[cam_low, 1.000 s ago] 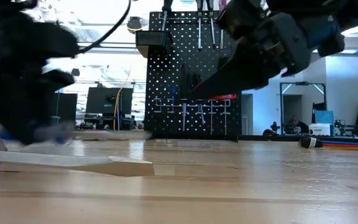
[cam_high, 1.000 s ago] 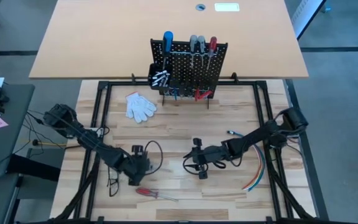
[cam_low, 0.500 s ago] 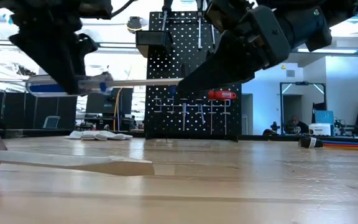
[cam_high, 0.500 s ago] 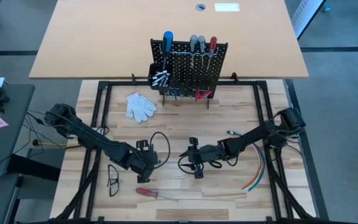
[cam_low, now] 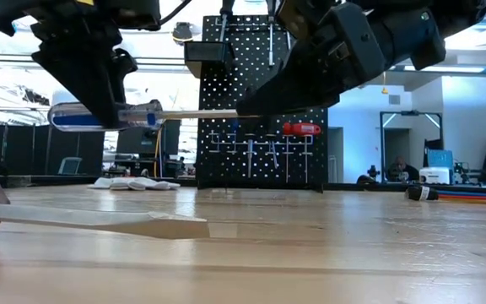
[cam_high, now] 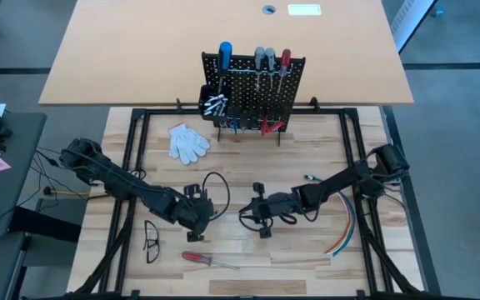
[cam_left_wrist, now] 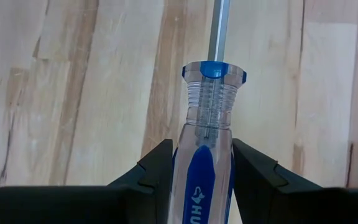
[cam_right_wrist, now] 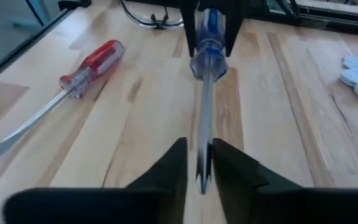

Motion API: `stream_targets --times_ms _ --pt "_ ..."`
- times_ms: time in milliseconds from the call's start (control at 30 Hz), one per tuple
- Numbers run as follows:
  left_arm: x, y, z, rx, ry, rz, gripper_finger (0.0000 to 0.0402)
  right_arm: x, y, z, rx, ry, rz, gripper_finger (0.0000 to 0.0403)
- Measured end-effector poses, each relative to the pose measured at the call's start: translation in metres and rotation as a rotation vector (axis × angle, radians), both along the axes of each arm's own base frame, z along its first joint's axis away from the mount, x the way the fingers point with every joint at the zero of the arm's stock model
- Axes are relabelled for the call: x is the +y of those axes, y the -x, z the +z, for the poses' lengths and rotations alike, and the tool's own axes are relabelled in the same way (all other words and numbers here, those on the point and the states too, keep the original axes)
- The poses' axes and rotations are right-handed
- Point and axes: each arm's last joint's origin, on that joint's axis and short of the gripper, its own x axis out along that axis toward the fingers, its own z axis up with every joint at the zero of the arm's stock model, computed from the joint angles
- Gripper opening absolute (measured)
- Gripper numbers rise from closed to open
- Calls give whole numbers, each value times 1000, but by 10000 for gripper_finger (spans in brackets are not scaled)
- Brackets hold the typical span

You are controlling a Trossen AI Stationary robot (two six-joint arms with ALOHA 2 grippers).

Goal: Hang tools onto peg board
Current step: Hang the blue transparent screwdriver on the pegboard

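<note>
Blue screwdriver [cam_low: 108, 116] held aloft — left claw [cam_left_wrist: 201, 180] pinching handle, right claw [cam_right_wrist: 199, 168] straddling tip, red screwdriver [cam_right_wrist: 89, 65] beside.

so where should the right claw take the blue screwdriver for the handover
On the bare steel shaft near the tip, coming in end-on. The blue screwdriver lies level in the air, its handle filled by the left claw, so only the shaft is free. The right claw already straddles it, fingers on either side.
</note>
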Motion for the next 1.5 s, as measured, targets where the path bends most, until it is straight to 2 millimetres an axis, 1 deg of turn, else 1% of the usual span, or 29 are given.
stream_targets --times_ms 133,167,333,433,500,567,667,733,800,867,967,1033,1100,1167,1200,1267,1367,1433,1500 --pt "0 -1 1 -21 -4 19 122 -3 0 -2 19 10 -19 26" --pt "1 -1 1 -24 -10 31 127 -3 0 -2 19 14 -19 19" --pt "1 -1 1 -25 -30 27 160 -3 0 -2 16 19 -37 19" --pt "2 1 -3 -12 -52 7 167 -4 3 -5 26 11 -57 19" --pt "4 5 -8 20 -73 3 169 -9 6 -10 45 -8 -89 19" --pt "6 11 -15 52 -113 23 170 -16 13 -20 70 -36 -123 19" --pt "6 23 -26 63 -203 81 171 -29 29 -37 68 -91 -178 19" --pt "3 34 -33 36 -254 103 171 -37 41 -44 18 -138 -208 19" --pt "0 44 -40 -30 -298 132 172 -45 53 -43 -64 -189 -229 19" --pt "-6 53 -46 -162 -347 143 172 -52 64 -37 -169 -233 -215 19" --pt "-18 61 -54 -410 -429 140 173 -57 81 -25 -350 -272 -187 19" --pt "-22 63 -57 -535 -479 148 173 -58 92 -16 -483 -286 -164 19" --pt "-23 62 -57 -608 -504 148 173 -59 98 -6 -608 -282 -143 19" --pt "-22 57 -53 -654 -519 140 173 -59 96 3 -645 -257 -137 19" --pt "-21 53 -49 -680 -525 140 173 -60 92 9 -641 -235 -140 19" --pt "-20 47 -39 -723 -553 119 173 -60 84 23 -701 -200 -138 18" --pt "-19 38 -24 -791 -569 52 173 -60 74 50 -859 -128 -136 18" --pt "-18 35 -16 -844 -559 19 173 -65 68 73 -945 -86 -154 18" --pt "-17 34 -13 -872 -546 -2 173 -72 62 91 -1020 -37 -190 18"
